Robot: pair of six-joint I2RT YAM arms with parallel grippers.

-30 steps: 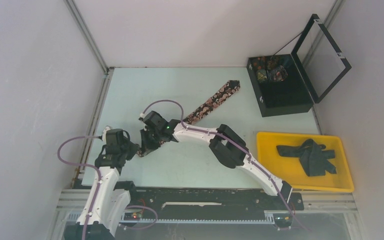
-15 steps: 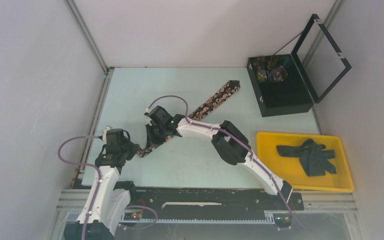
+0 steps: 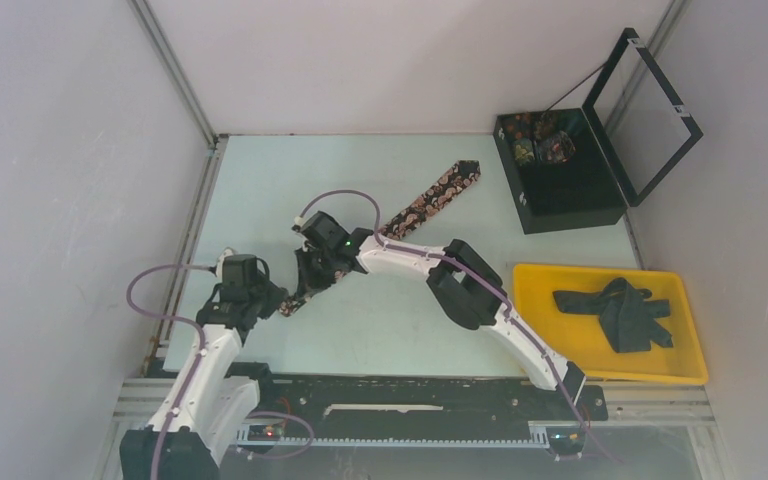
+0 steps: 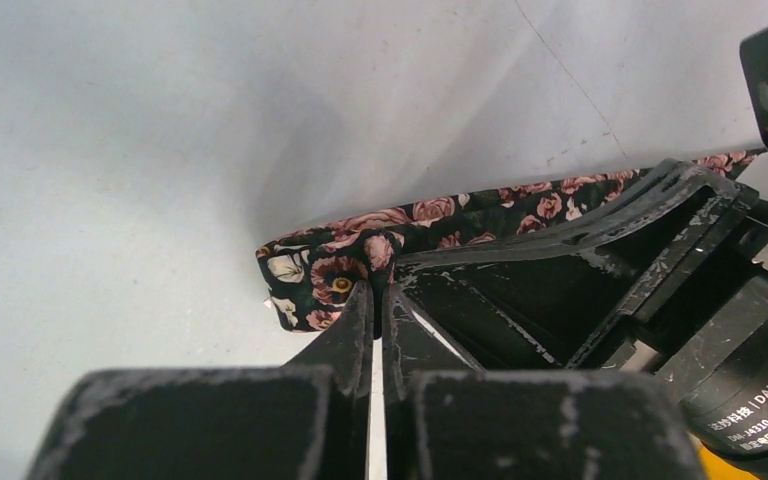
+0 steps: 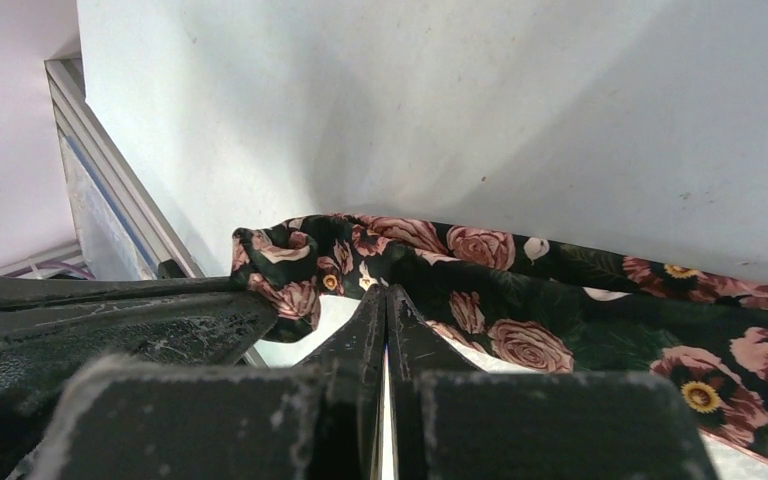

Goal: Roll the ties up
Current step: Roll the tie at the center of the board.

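- Two grippers are shown meeting at the near end of the floral tie [image 3: 430, 195], left of centre in the top view. The tie is laid diagonally on the table [image 3: 260, 180] towards the upper right.
- Left gripper [image 4: 375, 292]: the jaws are closed to a hairline slit. The folded end of the tie is pinched at their tips, at mid-frame of the left wrist view.
- Right gripper [image 5: 384, 296]: the jaws are likewise drawn almost together and nipped on the fabric. The curled end of the tie is seen raised off the table beside them.
- The middle of the tie is hidden beneath the right arm in the top view, and its far length is cut off at the right edge of both wrist views.
- A dark tie [image 3: 620, 312] is seen crumpled in the yellow tray [image 3: 600, 374] at lower right.
- The contents of the open black box [image 3: 572, 205] at upper right are too small to be made out.
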